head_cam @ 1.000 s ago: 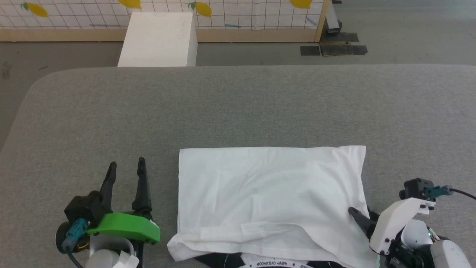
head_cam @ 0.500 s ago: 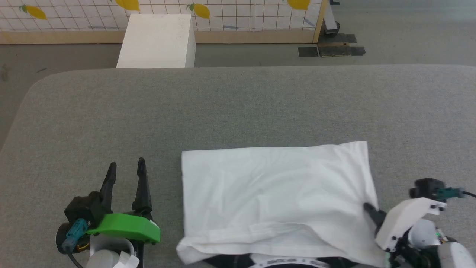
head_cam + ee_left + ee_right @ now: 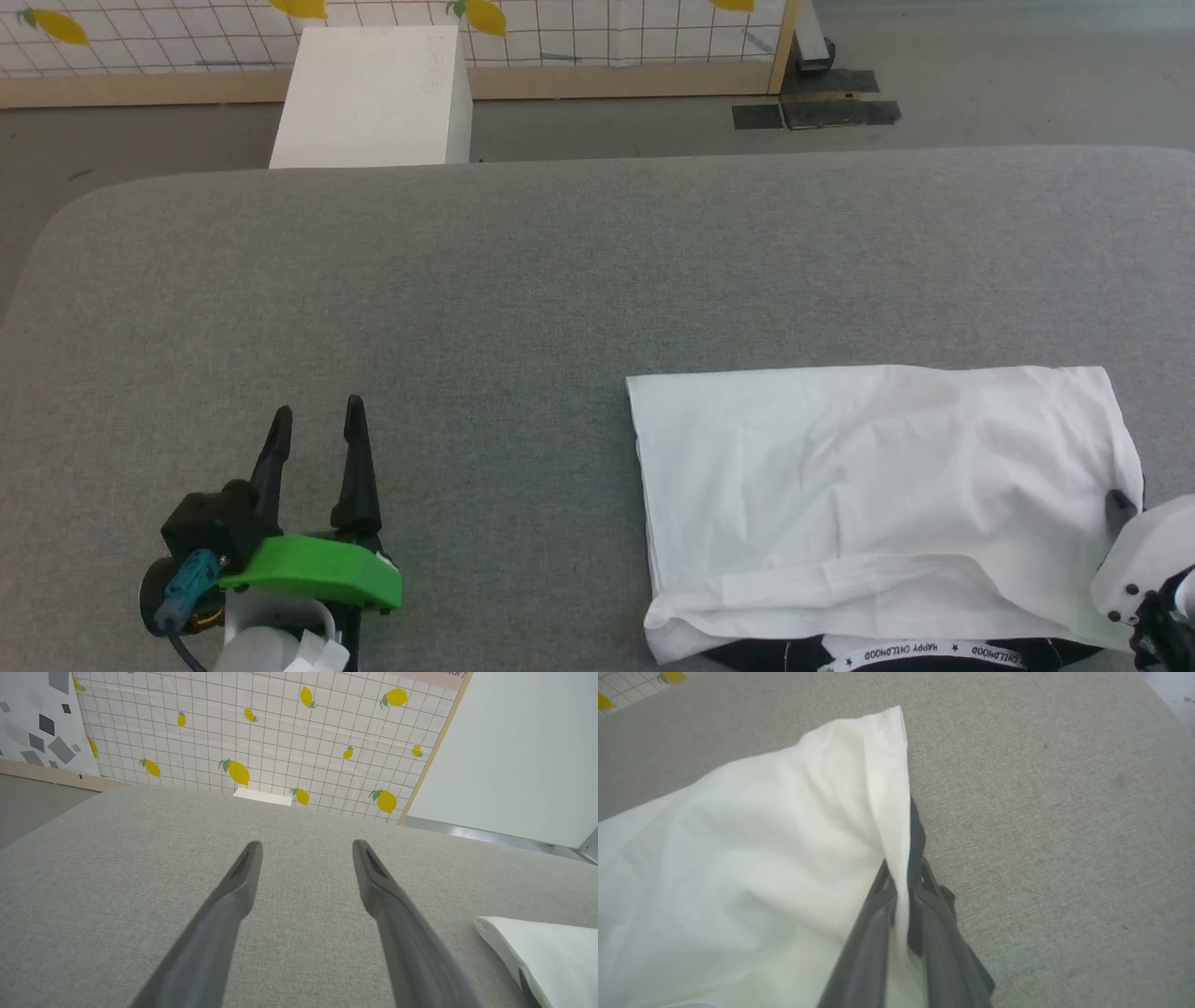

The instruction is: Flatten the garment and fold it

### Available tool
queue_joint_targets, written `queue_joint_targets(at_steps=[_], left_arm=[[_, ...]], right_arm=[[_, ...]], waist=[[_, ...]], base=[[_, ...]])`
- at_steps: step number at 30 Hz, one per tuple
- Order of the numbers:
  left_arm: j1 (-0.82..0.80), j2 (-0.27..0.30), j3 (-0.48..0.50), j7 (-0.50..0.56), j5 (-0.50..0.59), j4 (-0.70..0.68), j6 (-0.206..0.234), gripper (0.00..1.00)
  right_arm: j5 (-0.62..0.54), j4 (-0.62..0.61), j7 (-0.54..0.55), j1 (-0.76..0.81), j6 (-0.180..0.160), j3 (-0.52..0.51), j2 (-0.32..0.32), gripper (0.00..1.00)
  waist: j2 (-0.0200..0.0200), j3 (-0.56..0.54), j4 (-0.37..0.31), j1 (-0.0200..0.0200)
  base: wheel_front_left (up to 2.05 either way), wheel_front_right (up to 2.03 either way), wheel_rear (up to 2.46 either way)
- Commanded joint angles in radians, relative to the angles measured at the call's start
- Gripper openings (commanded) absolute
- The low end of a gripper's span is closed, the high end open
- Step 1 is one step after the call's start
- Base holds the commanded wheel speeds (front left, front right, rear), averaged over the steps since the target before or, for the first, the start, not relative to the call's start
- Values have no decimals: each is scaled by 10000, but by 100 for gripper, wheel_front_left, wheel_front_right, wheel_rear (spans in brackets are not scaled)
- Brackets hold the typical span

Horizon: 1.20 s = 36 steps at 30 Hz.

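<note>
The garment (image 3: 868,476) lies folded into a white rectangle on the grey table at the lower right, black fabric and a lettered collar band showing along its near edge. My right gripper (image 3: 1118,507) is at its right edge, shut on the garment; in the right wrist view the white edge (image 3: 896,826) runs pinched between the two dark fingers (image 3: 873,933), with black fabric just beside them. My left gripper (image 3: 316,420) hangs open above bare table well left of the garment, nothing between its fingers (image 3: 233,896). The garment's corner (image 3: 537,956) shows at the lower right of the left wrist view.
The grey table (image 3: 523,280) has wide free room to the left and behind the garment. Beyond its far edge stand a white box (image 3: 373,93) on the floor and a lemon-patterned tiled wall (image 3: 261,742).
My right gripper has shut on the garment's right edge and pulled it to the right across the table. The left gripper has stayed put and open.
</note>
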Motion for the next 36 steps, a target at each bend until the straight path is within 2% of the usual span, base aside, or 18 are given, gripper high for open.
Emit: queue_joint_targets(at_steps=[1,4,8,10,11,15,19,24,36], left_arm=[[-16,-41,36,-38,129,-5,-48,100],[-18,-45,25,-38,125,57,-73,100],[11,-40,37,-38,127,114,-105,100],[20,-36,47,-38,139,130,-115,100],[-12,-36,36,-38,149,161,-131,100],[-86,-46,-25,-38,161,205,-141,100],[-171,-58,-120,-38,167,254,-164,100],[-257,-72,-235,-38,186,268,-183,100],[-449,-91,-262,-38,181,366,-241,100]], right_arm=[[-148,-271,55,196,-19,185,-14,0],[-137,-1067,265,506,-19,788,-14,0],[-117,-2847,802,1027,-19,1953,-14,0],[-86,-3955,1270,1279,-19,2782,-14,0],[-156,-5040,1826,1441,-19,3961,-132,0],[-133,-5621,2404,1188,-19,5675,-463,0],[-18,-5066,2658,602,-19,7161,-771,0],[252,-3593,2624,-296,-19,8450,-735,0],[1030,-221,2264,-1598,-19,9566,-235,0]], waist=[[76,-11,-3,0],[76,-69,12,0],[76,-159,16,0],[76,-179,18,0],[76,-171,35,0],[76,-140,89,0],[76,-75,217,0],[76,50,453,0],[76,427,871,0]], base=[[0,0,0],[0,0,0],[0,0,0],[0,0,0],[0,0,0],[0,0,0],[0,0,0],[0,0,0],[0,0,0]])
